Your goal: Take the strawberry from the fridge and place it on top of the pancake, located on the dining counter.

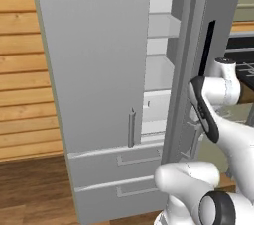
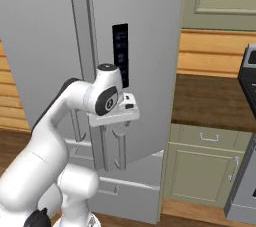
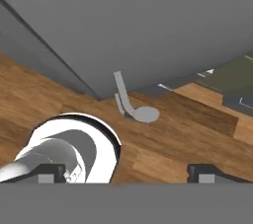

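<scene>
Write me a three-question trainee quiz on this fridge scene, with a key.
1. True or false: the fridge door carrying the black panel is fully shut.
2. How do the pincer jaws stand? A) open, holding nothing B) shut on a strawberry C) shut on a plate
3. Fill in: below its doors the fridge has ___ drawers.

Key:
1. False; it stands ajar, and white shelves show through the gap.
2. A
3. two
</scene>
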Robot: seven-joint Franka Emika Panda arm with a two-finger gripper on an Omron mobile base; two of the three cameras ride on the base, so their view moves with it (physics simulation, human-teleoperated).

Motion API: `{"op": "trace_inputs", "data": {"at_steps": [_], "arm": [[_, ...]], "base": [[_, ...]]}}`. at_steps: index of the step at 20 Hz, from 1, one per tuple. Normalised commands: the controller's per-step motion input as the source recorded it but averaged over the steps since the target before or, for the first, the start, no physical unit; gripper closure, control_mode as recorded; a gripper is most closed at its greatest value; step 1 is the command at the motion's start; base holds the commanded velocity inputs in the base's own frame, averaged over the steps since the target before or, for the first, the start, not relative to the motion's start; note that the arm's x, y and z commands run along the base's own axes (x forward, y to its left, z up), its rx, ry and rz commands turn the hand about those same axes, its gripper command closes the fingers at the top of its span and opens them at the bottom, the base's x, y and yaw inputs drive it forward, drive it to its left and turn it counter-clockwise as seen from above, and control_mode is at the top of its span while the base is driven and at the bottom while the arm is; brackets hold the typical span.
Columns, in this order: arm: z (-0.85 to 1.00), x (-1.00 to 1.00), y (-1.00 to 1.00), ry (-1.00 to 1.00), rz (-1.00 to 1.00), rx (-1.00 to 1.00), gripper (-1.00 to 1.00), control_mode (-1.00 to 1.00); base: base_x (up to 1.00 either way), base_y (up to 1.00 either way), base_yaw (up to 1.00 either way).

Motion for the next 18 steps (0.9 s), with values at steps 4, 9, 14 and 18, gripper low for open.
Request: {"op": "trace_inputs", "data": {"at_steps": [4,9,14,18], "arm": [[-0.01,-0.93,0.11,-0.14,0.03,-0.05,-1.00,-1.00],[0.32,-0.85,0.44,-0.17,0.00,-0.15,-1.00,-1.00],[0.47,-0.60,0.70,-0.09,0.00,-0.23,-1.00,-1.00],[0.36,-0.31,0.83,-0.03,-0.02,-0.24,-1.00,-1.00]], "base": [[0.00,0.00,0.00],[0.00,0.00,0.00],[0.00,0.00,0.00],[0.00,0.00,0.00]]}}
